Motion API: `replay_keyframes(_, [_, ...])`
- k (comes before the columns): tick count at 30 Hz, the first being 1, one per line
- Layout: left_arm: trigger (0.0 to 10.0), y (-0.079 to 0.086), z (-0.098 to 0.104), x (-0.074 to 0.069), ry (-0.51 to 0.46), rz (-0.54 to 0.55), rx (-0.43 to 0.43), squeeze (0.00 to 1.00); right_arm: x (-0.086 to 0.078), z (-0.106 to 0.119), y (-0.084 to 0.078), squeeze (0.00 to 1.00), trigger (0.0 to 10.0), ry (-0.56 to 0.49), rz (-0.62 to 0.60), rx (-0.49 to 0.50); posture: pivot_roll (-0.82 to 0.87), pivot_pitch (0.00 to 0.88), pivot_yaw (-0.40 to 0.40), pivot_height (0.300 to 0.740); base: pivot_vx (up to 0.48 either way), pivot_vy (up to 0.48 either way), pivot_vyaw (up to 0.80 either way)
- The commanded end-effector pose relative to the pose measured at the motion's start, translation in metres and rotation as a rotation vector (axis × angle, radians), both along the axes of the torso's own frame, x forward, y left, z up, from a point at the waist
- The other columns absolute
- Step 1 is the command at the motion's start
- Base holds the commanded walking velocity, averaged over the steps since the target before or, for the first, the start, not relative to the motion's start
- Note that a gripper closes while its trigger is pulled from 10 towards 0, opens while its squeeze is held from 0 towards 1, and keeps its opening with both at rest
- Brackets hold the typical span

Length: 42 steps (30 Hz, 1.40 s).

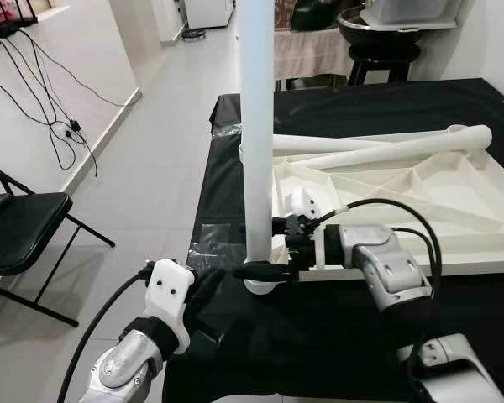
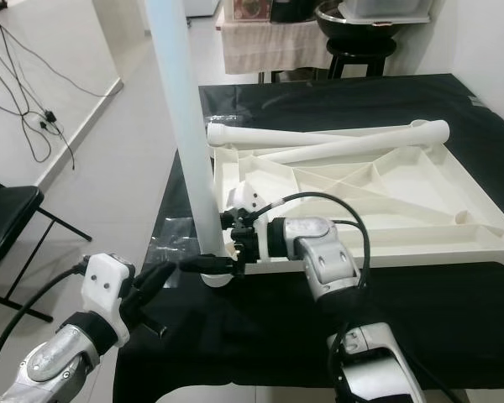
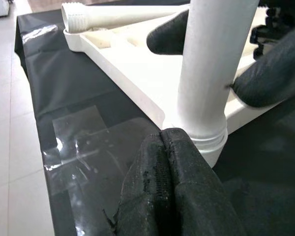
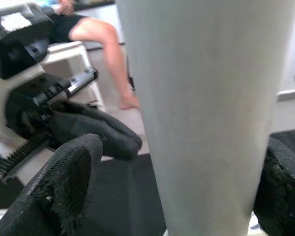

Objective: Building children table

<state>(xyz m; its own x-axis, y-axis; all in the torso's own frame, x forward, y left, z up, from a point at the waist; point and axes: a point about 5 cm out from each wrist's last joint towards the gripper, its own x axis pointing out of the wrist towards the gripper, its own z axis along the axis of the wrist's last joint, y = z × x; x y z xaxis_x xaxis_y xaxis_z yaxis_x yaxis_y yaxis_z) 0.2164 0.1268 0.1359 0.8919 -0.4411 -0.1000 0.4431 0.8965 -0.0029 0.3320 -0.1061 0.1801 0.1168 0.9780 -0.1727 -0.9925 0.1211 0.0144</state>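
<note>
Nearest the camera, the left tool (image 1: 227, 281), its fingers pressed together, is seen just short of the base of the upright white leg (image 1: 257, 126), whose long axis rises vertically from the corner socket of the inverted tabletop (image 1: 454, 210). From the opposite side the right tool (image 1: 265, 270) is open around the leg just above that socket, making it the farther arm. Two loose legs (image 1: 386, 143) lie across the tabletop beyond the tools, on the black-covered worktop (image 1: 235, 193) in a tiled room with a folding chair (image 1: 21, 220) off the left tool's side.

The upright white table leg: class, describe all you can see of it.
The upright white table leg is a smooth, plastic-looking round tube. It stands vertical in the corner socket of the upturned white tabletop, ringed at its base, on the black-covered table. The right hand has a black finger on either side low down; the left hand sits shut beside the base.
</note>
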Motion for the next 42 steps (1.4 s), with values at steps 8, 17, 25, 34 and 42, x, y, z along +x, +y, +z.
replay_keyframes(8, [10.0,0.002,-0.007,-0.012,0.069,0.021,0.018,0.00,0.015,-0.008,0.006,0.00,0.0,0.038,-0.040,0.038,0.08,0.089,0.031,0.740,0.000,0.000,0.00])
replay_keyframes(17, [10.0,0.000,-0.005,-0.028,0.112,-0.002,0.025,0.00,0.018,0.001,-0.002,0.00,0.0,0.003,0.017,0.049,0.08,0.120,0.034,0.740,0.000,0.000,0.00])
replay_keyframes(25, [10.0,0.001,-0.003,-0.031,0.105,-0.047,0.052,0.00,0.005,-0.016,0.018,0.00,0.0,-0.070,-0.397,-0.013,0.08,0.132,0.037,0.740,0.000,0.000,0.00])
replay_keyframes(34, [10.0,0.002,-0.003,-0.032,0.115,-0.128,0.071,0.00,-0.032,-0.024,0.039,0.00,0.0,-0.144,-0.711,-0.045,0.08,0.103,0.050,0.740,0.000,0.000,0.00])
replay_keyframes(42, [10.0,0.001,-0.006,-0.034,0.126,-0.141,0.089,0.00,-0.020,-0.020,0.036,0.00,10.0,-0.162,-0.796,-0.088,0.10,0.090,0.048,0.740,0.000,0.000,0.00])
